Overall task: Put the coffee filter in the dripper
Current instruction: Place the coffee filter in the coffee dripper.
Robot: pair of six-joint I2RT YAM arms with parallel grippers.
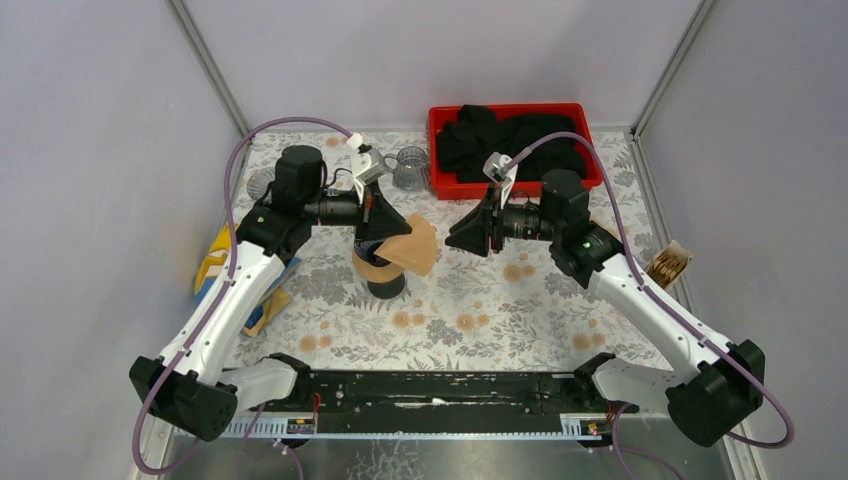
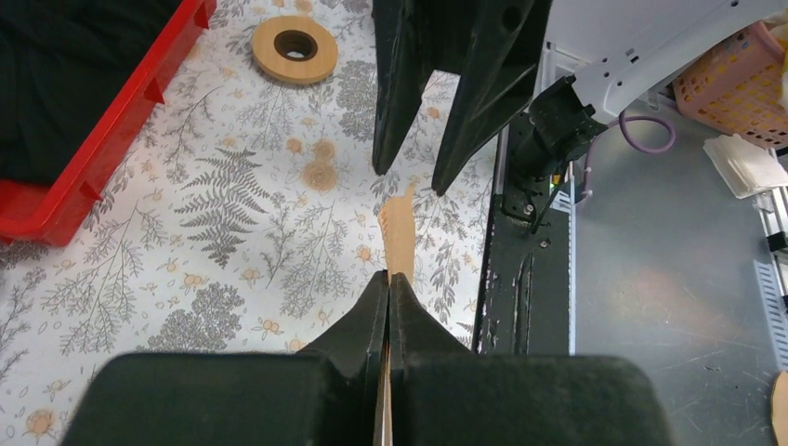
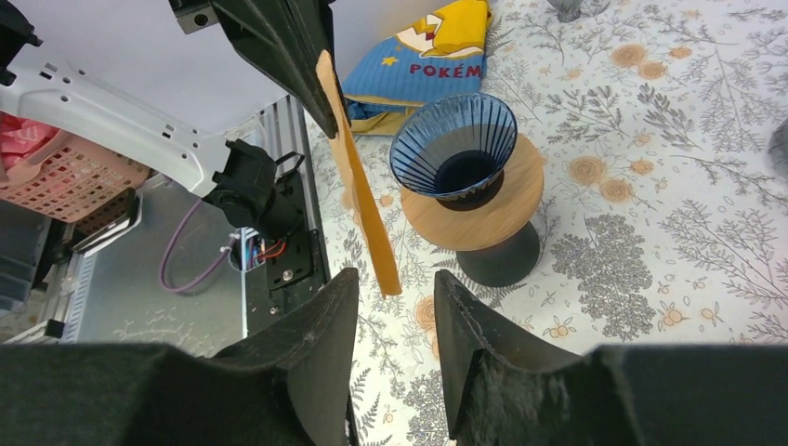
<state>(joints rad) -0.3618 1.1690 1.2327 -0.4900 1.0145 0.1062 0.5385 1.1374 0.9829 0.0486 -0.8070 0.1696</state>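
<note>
Soft, even light from above fills all three views, bright with no harsh glare. The arms (image 1: 235, 290) cast only faint, blurry shadows on the flowered table (image 1: 470, 300). In both wrist views the near black fingers (image 2: 358, 321) (image 3: 311, 353) look out of focus, while the table beyond is sharp.

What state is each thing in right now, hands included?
left hand: shut on the coffee filter
right hand: open, gripping nothing
coffee filter: flat, held in the air, not in the dripper
dripper: empty, upright on its wooden stand
red bin: holds black cloth
</note>
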